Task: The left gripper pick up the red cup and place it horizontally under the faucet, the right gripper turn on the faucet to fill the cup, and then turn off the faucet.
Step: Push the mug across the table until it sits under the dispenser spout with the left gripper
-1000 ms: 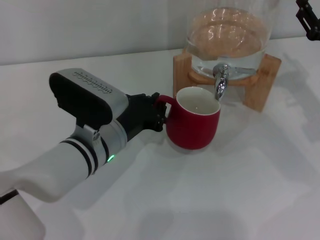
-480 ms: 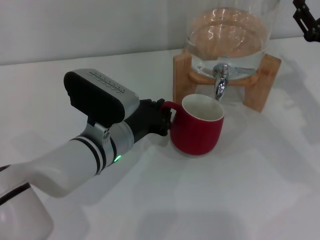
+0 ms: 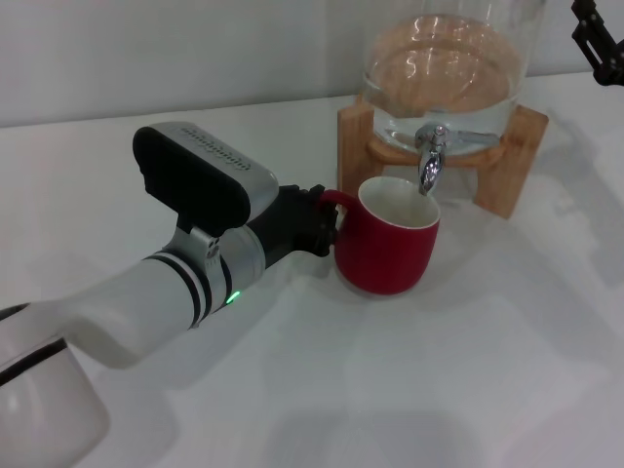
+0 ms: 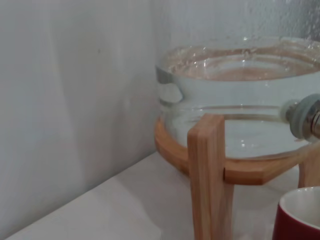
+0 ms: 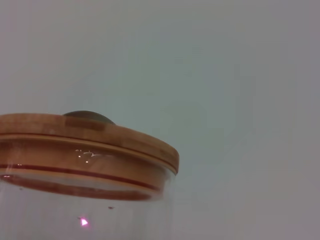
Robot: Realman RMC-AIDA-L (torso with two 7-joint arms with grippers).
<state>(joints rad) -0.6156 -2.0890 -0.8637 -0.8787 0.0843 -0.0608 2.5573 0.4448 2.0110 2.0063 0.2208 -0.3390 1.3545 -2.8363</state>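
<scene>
The red cup (image 3: 387, 244) stands upright on the white table, its white inside showing, right below the chrome faucet (image 3: 429, 161) of the glass dispenser (image 3: 444, 73). My left gripper (image 3: 318, 222) is shut on the cup's loop handle on its left side. The cup's rim also shows in the left wrist view (image 4: 300, 215), beside the dispenser's wooden stand (image 4: 212, 175). My right gripper (image 3: 600, 39) is high at the far right edge of the head view, well away from the faucet.
The wooden stand (image 3: 512, 161) holds the dispenser at the back of the white table (image 3: 487, 370). A wall runs behind it. The right wrist view shows the dispenser's wooden lid (image 5: 85, 135).
My left gripper has carried the cup a little to the right and back, so its rim now sits under the faucet spout. The right gripper has barely moved.
</scene>
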